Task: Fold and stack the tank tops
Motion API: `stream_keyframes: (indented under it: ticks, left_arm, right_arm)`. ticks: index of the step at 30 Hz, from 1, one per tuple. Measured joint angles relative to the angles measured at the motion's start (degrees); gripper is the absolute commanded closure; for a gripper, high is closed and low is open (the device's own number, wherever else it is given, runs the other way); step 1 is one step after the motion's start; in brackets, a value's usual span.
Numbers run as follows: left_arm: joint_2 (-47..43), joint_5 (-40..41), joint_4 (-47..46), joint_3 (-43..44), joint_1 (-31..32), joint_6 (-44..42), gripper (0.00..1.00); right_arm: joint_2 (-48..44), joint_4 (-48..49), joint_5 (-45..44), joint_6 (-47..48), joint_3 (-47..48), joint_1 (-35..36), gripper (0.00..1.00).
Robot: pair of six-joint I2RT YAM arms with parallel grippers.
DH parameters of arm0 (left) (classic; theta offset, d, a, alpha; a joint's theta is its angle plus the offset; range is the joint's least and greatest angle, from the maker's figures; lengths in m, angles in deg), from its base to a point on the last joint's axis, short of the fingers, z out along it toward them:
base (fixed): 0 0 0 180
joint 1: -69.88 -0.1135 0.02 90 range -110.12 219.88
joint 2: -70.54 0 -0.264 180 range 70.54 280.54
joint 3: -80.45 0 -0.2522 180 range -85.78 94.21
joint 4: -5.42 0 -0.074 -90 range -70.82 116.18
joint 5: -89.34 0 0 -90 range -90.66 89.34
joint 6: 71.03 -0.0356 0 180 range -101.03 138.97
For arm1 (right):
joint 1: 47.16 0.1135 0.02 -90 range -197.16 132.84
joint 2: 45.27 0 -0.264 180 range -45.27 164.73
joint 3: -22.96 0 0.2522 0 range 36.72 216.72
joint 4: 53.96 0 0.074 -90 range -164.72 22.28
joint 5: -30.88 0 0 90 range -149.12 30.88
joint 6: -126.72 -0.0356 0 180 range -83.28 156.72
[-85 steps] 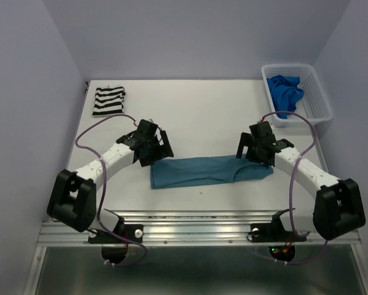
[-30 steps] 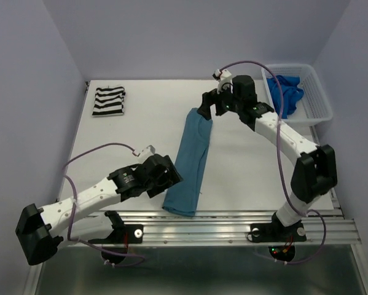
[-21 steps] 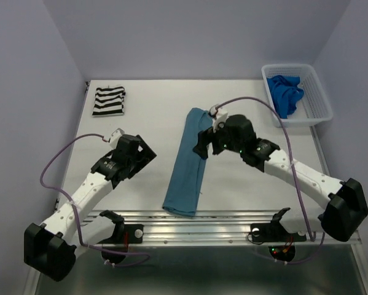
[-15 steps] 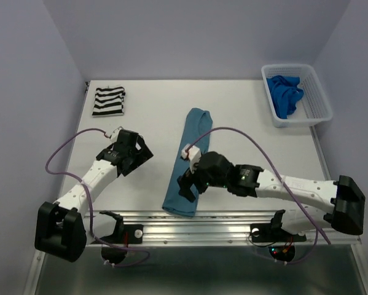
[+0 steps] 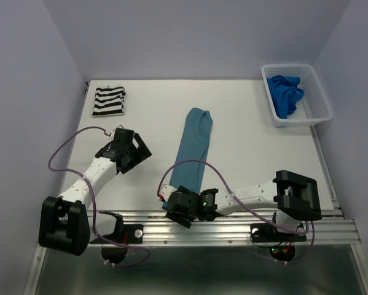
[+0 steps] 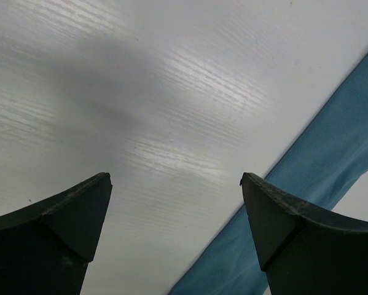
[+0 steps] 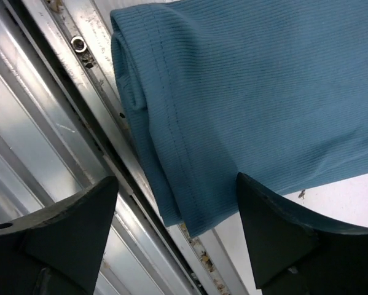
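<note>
left claw [image 5: 133, 153] is hanging open beside teal top [image 5: 193, 153] | right claw [image 5: 177, 212] is hanging open over its end at desk [image 5: 257, 153] near edge | striped top [image 5: 109, 101] is lying in far left corner | blue top [image 5: 285, 92] is sitting in basket [image 5: 319, 101]

A white plastic lattice basket [image 5: 322, 103] stood at the far right corner of the white table [image 5: 251, 141]. An aluminium rail [image 5: 233, 220] ran along the near edge.

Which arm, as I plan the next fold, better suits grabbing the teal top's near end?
Right: the right gripper hangs open over the near hem of the teal top; the left gripper is aside, above the table.
</note>
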Motion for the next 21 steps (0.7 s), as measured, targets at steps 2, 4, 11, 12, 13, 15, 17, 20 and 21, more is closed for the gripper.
stream_keyframes:
  ticks: [2, 4, 11, 12, 13, 15, 17, 20, 21]
  left_arm:
    - [0.17, -0.07, -0.11, -0.02, -0.28, -0.2, 0.01]
    - [0.46, -0.2, -0.13, -0.02, -0.63, -0.42, 0.01]
    - [0.68, -0.2, -0.11, -0.02, -1.03, -0.61, 0.01]
    - [0.7, -0.22, -0.11, -0.02, -1.03, -0.63, 0.01]
    - [0.79, -0.22, -0.11, -0.02, -1.09, -0.63, 0.01]
    - [1.11, -0.22, -0.11, -0.02, -1.31, -0.68, 0.01]
    - [1.42, -0.22, -0.11, -0.02, -1.38, -0.81, 0.01]
    - [1.73, -0.26, -0.09, -0.02, -1.4, -1.05, 0.01]
    - [1.73, -0.26, -0.09, -0.02, -1.4, -1.11, 0.01]
  right_arm:
    - [1.64, 0.09, -1.29, 0.04, 0.72, 0.13, 0.34]
    - [2.71, 0.13, -2.21, 0.13, 1.09, 0.13, 0.56]
    - [3.78, -0.76, -4.76, -1.2, 2.4, 0.59, 0.86]
    - [3.78, -1.09, -5.33, -1.33, 2.67, 0.7, 0.88]
    - [3.78, -1.6, -6.21, -1.6, 2.99, 0.72, 0.88]
    - [3.78, -2.93, -8.22, -1.79, 3.93, 0.72, 0.89]
    - [3.78, -3.98, -9.75, -1.79, 4.94, 0.52, 0.89]
    - [3.58, -5.22, -10.6, -1.7, 6.43, -0.96, 0.89]
    - [3.48, -5.53, -10.62, -1.57, 6.82, -1.64, 0.89]
